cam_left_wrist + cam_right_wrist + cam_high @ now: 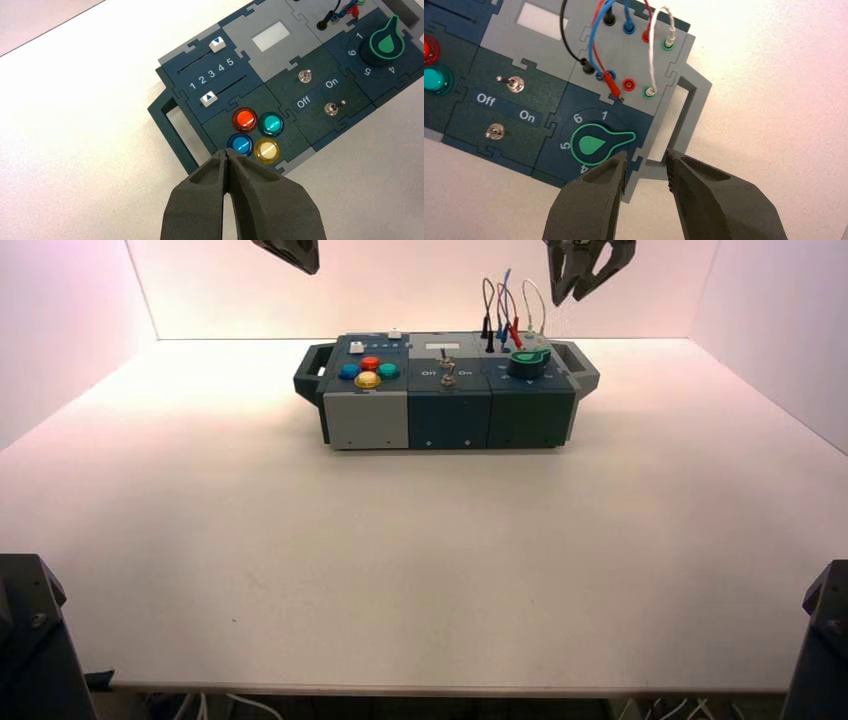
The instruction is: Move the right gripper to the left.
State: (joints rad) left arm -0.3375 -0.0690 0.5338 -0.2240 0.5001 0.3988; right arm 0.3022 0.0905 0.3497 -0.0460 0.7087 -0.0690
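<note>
My right gripper (578, 292) hangs high above the right end of the box (447, 415), open and empty. In the right wrist view its open fingers (646, 167) frame the box's grey right handle (684, 122), next to the green knob (594, 145), whose tip points between 1 and the handle. My left gripper (300, 258) is a slanted black tip at the top left, above the box's left end. In the left wrist view it (227, 154) is shut and empty, above the blue button (240, 143).
The box stands at the table's far middle, with coloured buttons (368, 370) at its left, two toggle switches (449, 370) in the middle, wires (505, 310) plugged in at the back right. Two sliders (212, 70) sit behind the buttons. White walls close in the table.
</note>
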